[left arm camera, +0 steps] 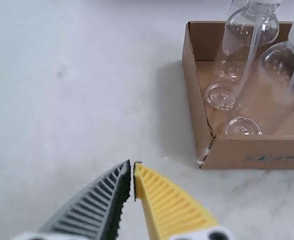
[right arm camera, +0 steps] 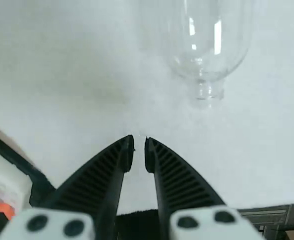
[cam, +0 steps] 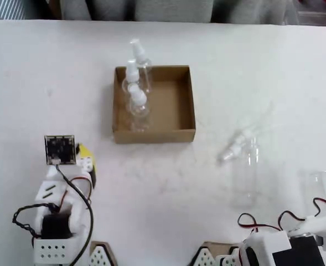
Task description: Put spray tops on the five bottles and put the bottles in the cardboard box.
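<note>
We see a white desk [cam: 262,66] with the cardboard box [cam: 171,134] open near its middle. The left arm [cam: 60,216] sits at the near left edge and the right arm [cam: 279,249] at the near right corner. Three clear bottles [cam: 138,108] with white spray tops [cam: 132,72] are bunched along the left side of the box; in the left wrist view we see their round bases [left arm camera: 219,95] on the box floor against that wall. The rest of the box floor is bare cardboard. A fourth bottle [cam: 247,166] with no top fitted appears to lie on the desk to the right of the box, well apart from it, loose spray tops beside it. A fifth bottle [right arm camera: 206,35] is further right near the right arm, its neck bare with no top on, pointing at the right end effector [right arm camera: 138,145]. That end effector's black fingers are all but closed, with a thin slit between the tips, gripping nothing, just short of the neck. The left end effector [left arm camera: 132,172], one grey finger and one yellow, is closed tip to tip, empty, over bare desk near the box's front left corner.
</note>
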Robot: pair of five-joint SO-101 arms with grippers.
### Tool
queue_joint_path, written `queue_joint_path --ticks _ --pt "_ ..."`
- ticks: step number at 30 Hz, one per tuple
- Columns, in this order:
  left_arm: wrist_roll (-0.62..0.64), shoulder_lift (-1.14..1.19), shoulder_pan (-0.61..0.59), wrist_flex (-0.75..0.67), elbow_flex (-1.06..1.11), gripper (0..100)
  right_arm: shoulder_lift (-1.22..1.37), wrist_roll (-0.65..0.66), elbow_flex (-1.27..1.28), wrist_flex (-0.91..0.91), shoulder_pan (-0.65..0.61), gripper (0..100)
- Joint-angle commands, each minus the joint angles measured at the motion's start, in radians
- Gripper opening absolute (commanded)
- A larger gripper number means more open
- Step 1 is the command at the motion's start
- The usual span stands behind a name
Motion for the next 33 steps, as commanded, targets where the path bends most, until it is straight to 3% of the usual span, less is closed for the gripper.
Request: queue_joint_path --ticks 1,12,24,33 --pt "-0.011 -0.008 -0.005 0.003 0.0 3 -0.005 -0.055 0.051 -0.119 -0.022 1.6" --pt "-0.011 -0.008 -0.005 0.003 0.0 3 -0.004 -0.215 0.269 -0.616 -0.044 1.8" --pt "-0.011 -0.008 -0.005 0.003 0.0 3 0.021 -0.285 0.262 -0.8 -0.07 1.9" --pt "-0.011 -0.008 -0.005 0.005 0.0 3 0.332 -0.342 -0.012 -0.819 -0.053 1.7"
